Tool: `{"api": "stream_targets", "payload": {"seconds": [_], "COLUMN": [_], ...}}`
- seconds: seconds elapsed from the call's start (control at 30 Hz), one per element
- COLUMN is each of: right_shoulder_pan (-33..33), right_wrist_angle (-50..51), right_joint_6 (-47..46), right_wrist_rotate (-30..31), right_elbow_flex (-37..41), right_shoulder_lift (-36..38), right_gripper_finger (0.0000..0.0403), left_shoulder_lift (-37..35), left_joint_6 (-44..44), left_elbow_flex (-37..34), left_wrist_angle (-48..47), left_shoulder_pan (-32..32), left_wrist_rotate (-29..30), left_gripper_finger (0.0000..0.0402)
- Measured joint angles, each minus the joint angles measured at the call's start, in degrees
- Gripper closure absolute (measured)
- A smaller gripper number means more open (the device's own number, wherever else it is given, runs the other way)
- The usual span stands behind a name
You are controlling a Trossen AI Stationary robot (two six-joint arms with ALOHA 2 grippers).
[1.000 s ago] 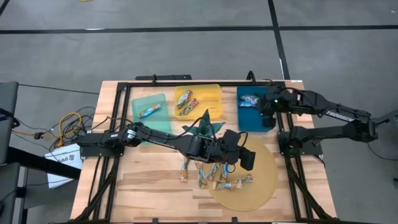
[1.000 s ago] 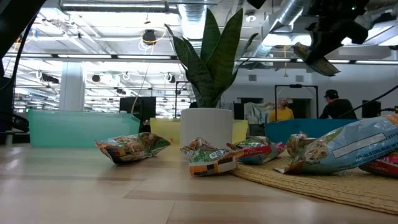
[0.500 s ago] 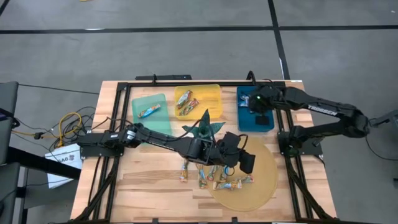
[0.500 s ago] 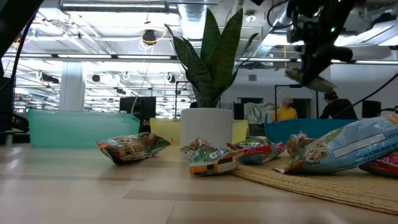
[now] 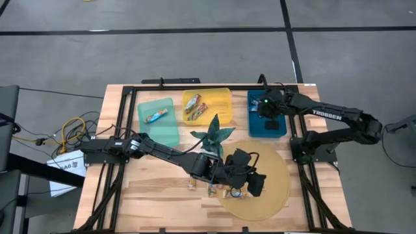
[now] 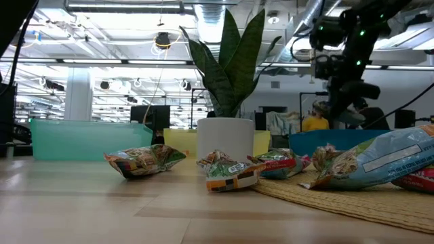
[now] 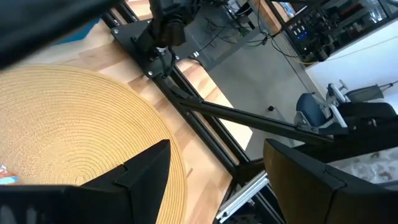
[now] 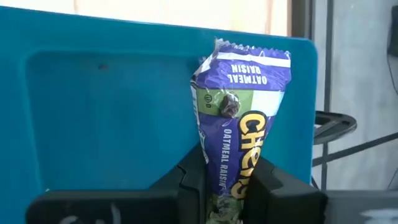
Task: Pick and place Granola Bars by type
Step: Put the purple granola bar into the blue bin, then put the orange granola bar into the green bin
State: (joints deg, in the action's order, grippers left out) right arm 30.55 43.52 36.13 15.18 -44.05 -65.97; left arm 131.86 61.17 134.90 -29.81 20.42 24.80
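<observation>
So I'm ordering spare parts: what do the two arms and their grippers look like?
Both arms are dark, jointed and slim. The right arm carries white TROSSEN lettering and a green light near its wrist. The left arm has a small white label by its base. Each gripper, left gripper included, has two flat black fingers.

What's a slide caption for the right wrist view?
Right tool holds a purple granola bar over the dark blue bin.

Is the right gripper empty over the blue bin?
No, the right gripper is shut on a purple-wrapped granola bar above the blue bin.

Wrapped bars (image 6: 146,163) before potted plant (image 6: 228,88)
</observation>
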Motion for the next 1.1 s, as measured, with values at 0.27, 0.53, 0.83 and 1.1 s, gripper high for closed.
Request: {"api": "stream_targets", "payload": {"seconds": [0.27, 0.53, 0.83, 1.1], "right_shoulder_pan": [1.7, 1.4, 1.4, 0.9], "right_wrist_angle": [-0.9, -2.2, -2.5, -3.3], "right_joint_6": [0.5, -1.1, -1.8, -6.2], "right_wrist_rotate": [0.0, -0.1, -0.1, -0.1], "right_elbow_flex": [0.2, 0.2, 0.2, 0.2], "right_shoulder_lift": [-6.7, -10.2, -10.1, -6.3], "right_gripper_finger": [0.0347, 0.0336, 0.0254, 0.0197], "left_shoulder_lift": [0.0, 0.0, 0.0, 0.0], "left_joint_6": [0.1, 0.7, 1.0, 1.0], "left_elbow_flex": [0.0, 0.0, 0.0, 0.0], "left_wrist_angle": [0.9, 1.1, 1.1, 0.9], "left_shoulder_pan": [0.9, 1.0, 1.1, 1.8], "left_wrist_rotate": [0.0, 0.0, 0.0, 0.0], "left_gripper_finger": [0.0152, 0.0152, 0.0152, 0.0152]}}
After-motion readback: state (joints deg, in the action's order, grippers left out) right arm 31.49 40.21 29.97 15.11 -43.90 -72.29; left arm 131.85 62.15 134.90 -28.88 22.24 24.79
